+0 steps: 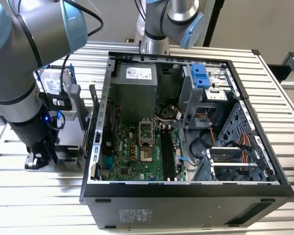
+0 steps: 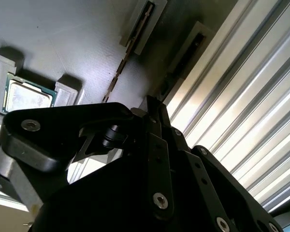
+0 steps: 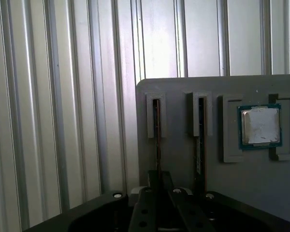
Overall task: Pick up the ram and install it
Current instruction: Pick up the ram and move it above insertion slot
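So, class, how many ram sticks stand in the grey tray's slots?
2. One ram stick stands in the slot beside the processor chip; a second ram stick stands in the next slot along. Others may be hidden.

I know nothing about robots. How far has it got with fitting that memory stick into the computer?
Nothing looks done: the ram stands on edge in its slot in the grey tray, a second stick beside it. In hand: the gripper is low over the tray, in line with the ram. Left: lifting it and seating it in the black memory slots of the open case, which look unfilled.
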Controlling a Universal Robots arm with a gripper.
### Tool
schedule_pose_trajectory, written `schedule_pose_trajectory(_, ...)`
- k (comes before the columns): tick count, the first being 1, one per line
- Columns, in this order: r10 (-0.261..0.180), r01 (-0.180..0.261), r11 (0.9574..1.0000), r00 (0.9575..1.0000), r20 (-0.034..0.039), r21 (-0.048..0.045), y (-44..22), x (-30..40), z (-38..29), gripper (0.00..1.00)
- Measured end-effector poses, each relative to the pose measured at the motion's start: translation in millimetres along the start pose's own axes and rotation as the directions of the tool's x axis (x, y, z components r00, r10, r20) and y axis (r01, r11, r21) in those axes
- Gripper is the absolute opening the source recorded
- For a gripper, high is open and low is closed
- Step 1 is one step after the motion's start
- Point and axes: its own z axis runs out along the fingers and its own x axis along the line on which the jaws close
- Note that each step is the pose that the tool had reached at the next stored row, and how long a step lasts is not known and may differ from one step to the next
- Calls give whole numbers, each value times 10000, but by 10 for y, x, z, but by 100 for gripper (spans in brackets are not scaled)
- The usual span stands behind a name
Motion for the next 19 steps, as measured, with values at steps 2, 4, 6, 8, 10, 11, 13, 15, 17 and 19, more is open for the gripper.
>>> schedule_pose_trajectory(2,0,0,10000,10000,0,0,0,0,0,0)
schedule_pose_trajectory(4,-1,1,10000,10000,1,1,-1,0,-3,0)
schedule_pose_trajectory(6,-3,3,10000,10000,0,0,-2,1,-11,0)
schedule_pose_trajectory(8,-3,3,10000,10000,-1,0,-1,1,-25,0)
schedule_pose_trajectory(10,-3,3,10000,10000,-1,0,0,1,-40,0)
schedule_pose_trajectory(11,-1,1,10000,10000,-1,0,0,0,-49,0)
schedule_pose_trajectory(13,0,0,10000,10000,0,0,1,0,-64,0)
schedule_pose_trajectory(15,0,0,10000,10000,0,1,1,0,-79,0)
schedule_pose_trajectory(17,0,0,10000,10000,0,0,1,0,-91,0)
schedule_pose_trajectory(19,-2,2,10000,10000,0,0,1,1,-102,0)
